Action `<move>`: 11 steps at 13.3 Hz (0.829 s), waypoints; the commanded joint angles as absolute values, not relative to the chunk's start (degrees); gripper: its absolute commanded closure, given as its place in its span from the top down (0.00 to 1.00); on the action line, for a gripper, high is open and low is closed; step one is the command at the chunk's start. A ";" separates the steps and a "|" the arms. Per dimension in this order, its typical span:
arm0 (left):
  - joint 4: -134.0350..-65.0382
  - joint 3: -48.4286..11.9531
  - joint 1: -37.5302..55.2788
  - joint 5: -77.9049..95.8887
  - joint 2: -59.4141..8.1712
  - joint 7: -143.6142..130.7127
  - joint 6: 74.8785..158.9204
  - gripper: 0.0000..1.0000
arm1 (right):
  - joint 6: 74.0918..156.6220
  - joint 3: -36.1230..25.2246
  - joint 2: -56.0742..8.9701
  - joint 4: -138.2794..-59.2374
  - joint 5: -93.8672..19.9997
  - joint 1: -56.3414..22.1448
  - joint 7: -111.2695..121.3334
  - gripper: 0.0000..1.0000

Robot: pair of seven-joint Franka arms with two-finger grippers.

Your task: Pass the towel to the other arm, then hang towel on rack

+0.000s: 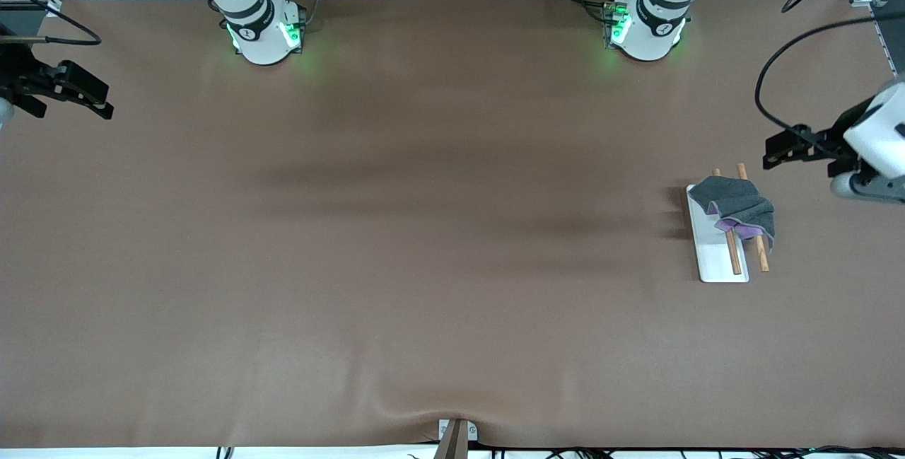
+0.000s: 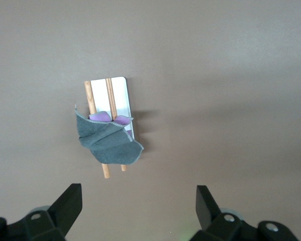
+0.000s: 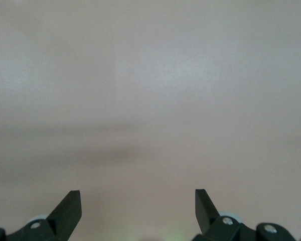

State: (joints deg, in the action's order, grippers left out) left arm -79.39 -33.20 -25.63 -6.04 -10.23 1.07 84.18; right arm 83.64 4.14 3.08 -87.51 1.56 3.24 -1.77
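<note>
Below our left gripper (image 2: pixel 135 211), jaws wide and empty, the towel (image 2: pixel 108 143) drapes the rack (image 2: pixel 118 90); we withdraw upward (right gripper (image 3: pixel 138 211) waits, spread wide too).

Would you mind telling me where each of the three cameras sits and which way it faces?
Front view: high across the table, facing both arm bases; shows the towel draped on the rack, left gripper and right gripper.
Left wrist view: on the left wrist, looking down past its open fingertips at towel and rack.
Right wrist view: on the right wrist, its open fingertips over bare table.
Front and left wrist views share towel and rack.
</note>
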 commanded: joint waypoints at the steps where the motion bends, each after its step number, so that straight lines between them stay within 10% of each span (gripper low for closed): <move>1: -80.42 -32.96 -25.67 -6.50 -7.56 0.88 83.41 1.00 | 82.27 4.22 1.67 -84.64 2.72 3.08 -2.20 1.00; 8: -85.06 -6.45 -2.84 1.57 -2.65 0.36 82.44 1.00 | 82.27 4.48 1.67 -84.20 2.20 2.55 -2.29 1.00; 11: -87.62 -4.40 1.05 0.97 -0.09 -4.30 82.97 1.00 | 82.27 4.39 1.67 -84.20 2.11 2.64 -2.37 1.00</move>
State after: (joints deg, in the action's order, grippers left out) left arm -83.73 -5.69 -1.35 0.68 -3.99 -1.43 82.36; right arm 83.52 4.44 2.64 -86.13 1.56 3.01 -1.77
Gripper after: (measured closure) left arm 0.000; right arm 0.000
